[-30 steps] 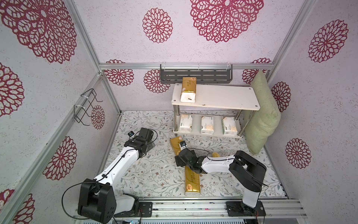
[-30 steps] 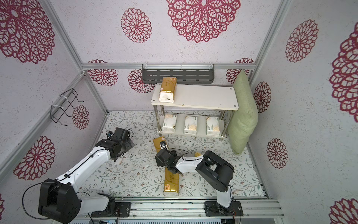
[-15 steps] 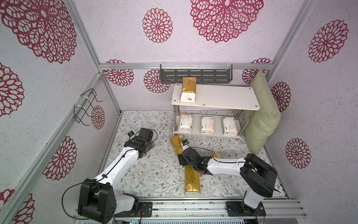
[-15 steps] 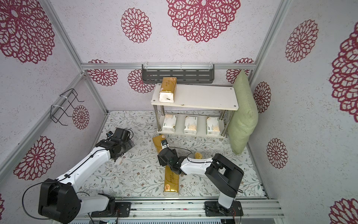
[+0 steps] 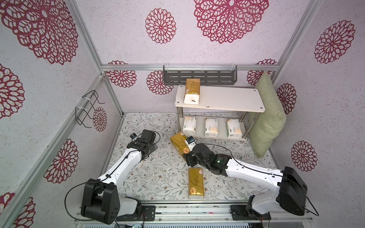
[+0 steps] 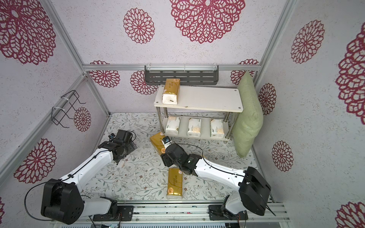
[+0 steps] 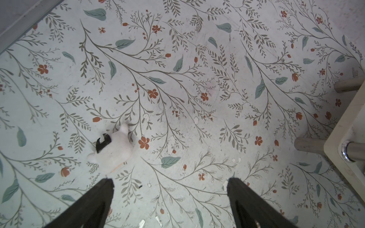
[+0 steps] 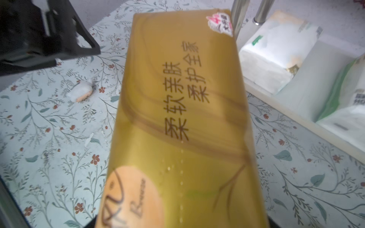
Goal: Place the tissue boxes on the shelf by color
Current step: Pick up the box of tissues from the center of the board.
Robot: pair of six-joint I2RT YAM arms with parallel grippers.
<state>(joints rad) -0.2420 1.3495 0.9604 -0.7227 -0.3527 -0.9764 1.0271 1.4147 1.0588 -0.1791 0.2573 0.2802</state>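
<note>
1. Now, on my right arm [image 5: 246,171] the jaws are closed on the near end of the held gold pack [image 5: 177,142]. It sits slanted just in front of the shelf [image 5: 227,98], with its far end near the left front leg. I cannot tell if it is lifted from the tabletop [image 5: 158,177].
2. On my left arm [image 5: 126,165] the jaws stand wide open above bare tabletop and hold nothing.
3. I judge this pack to be light and soft. It is tissue in shiny film, so it should squash under the jaws and may slip.
4. Held at one end, it may droop. A hold across the narrow width, closer to the middle, seems safer to me.
5. Gold packs: three. One is in my jaws, the shelved gold pack [image 5: 192,90] lies at the left end of the top board, and the loose gold pack [image 5: 195,183] lies on the tabletop near my base.
6. White packs [image 5: 211,129]: three, side by side on the lower board, not touching.
</note>
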